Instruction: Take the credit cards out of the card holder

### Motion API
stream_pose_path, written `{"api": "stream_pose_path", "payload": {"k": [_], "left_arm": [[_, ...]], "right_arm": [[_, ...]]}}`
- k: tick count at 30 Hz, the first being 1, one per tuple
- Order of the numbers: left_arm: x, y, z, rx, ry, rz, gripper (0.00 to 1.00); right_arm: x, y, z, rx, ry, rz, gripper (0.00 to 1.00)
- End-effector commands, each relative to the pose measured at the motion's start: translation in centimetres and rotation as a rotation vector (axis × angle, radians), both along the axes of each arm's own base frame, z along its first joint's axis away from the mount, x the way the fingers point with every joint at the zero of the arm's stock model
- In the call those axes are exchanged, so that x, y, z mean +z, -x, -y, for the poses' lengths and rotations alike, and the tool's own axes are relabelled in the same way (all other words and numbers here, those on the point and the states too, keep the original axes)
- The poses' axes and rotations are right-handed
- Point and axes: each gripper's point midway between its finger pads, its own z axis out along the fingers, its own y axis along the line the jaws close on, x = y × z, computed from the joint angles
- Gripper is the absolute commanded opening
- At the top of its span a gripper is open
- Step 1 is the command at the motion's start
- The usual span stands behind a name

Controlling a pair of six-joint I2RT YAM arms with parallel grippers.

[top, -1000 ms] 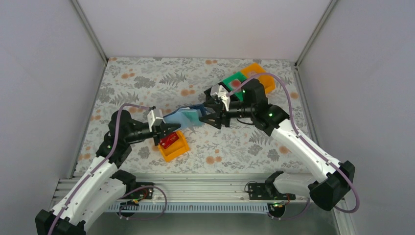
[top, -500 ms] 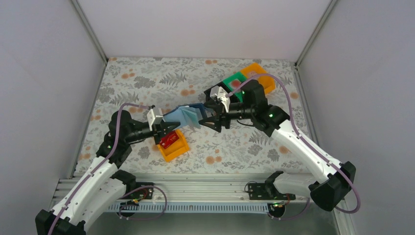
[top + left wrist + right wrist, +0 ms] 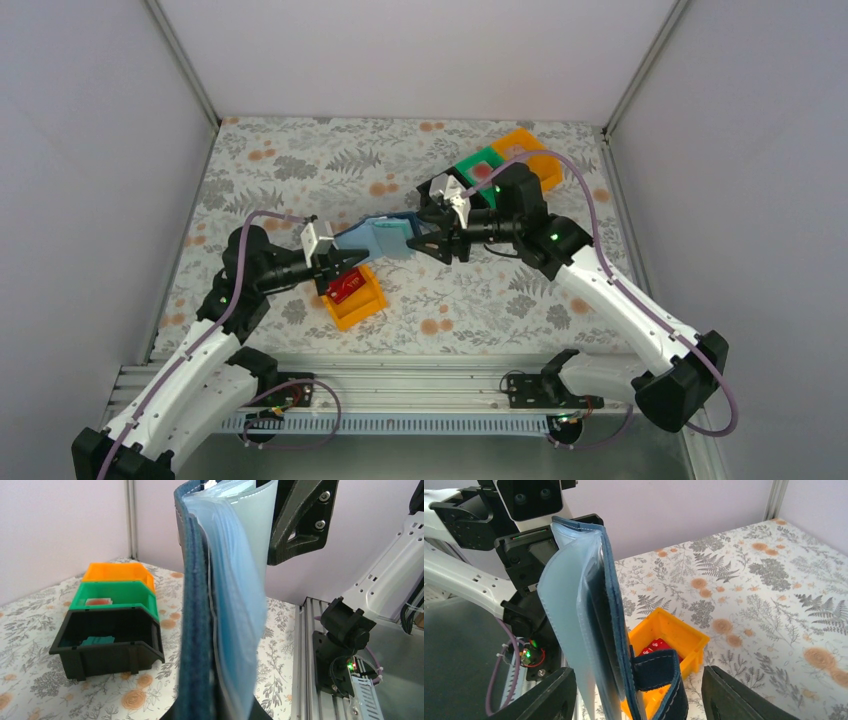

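Observation:
My left gripper (image 3: 338, 262) is shut on the near end of the navy card holder (image 3: 385, 238) and holds it on edge above the table. In the left wrist view its navy cover (image 3: 192, 630) and pale blue sleeves (image 3: 235, 600) fill the middle. My right gripper (image 3: 436, 240) is open, with its fingers (image 3: 734, 695) spread wide on either side of the card holder (image 3: 596, 625) and snap tab (image 3: 659, 677), not touching. A red card (image 3: 656, 646) lies in an orange bin (image 3: 674, 630). A teal card (image 3: 97, 640) lies in the black bin (image 3: 107, 645). A pinkish card (image 3: 97, 601) lies in the green bin (image 3: 117, 594).
The orange bin with the red card (image 3: 355, 298) sits on the table just below the card holder. Green (image 3: 480, 165) and orange (image 3: 530, 155) bins stand at the back right behind the right arm. The metal rail (image 3: 420, 395) runs along the near edge.
The card holder's sleeves have fanned and shifted a little. My right gripper has closed slightly but stays open. The left arm has hardly moved.

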Motion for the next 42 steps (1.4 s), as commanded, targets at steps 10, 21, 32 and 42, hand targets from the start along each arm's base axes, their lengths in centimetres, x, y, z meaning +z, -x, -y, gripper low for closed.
{"api": "stream_pose_path", "payload": {"k": [10, 21, 32, 42], "left_arm": [[1.2, 0.9, 0.2, -0.04, 0.033, 0.058, 0.02], [1.2, 1.2, 0.3, -0.052, 0.035, 0.064, 0.02], [0.7, 0.5, 0.1, -0.01, 0.033, 0.047, 0.55], [0.4, -1.1, -0.5, 0.087, 0.028, 0.035, 0.91]], "right_arm": [[1.0, -0.7, -1.5, 0.005, -0.04, 0.023, 0.63], [0.7, 0.8, -4.0, 0.107, -0.062, -0.003, 0.47], [1.4, 0.4, -5.3, 0.078, -0.074, -0.032, 0.07], [1.3, 0.0, -7.4, 0.015, -0.056, -0.052, 0.04]]}}
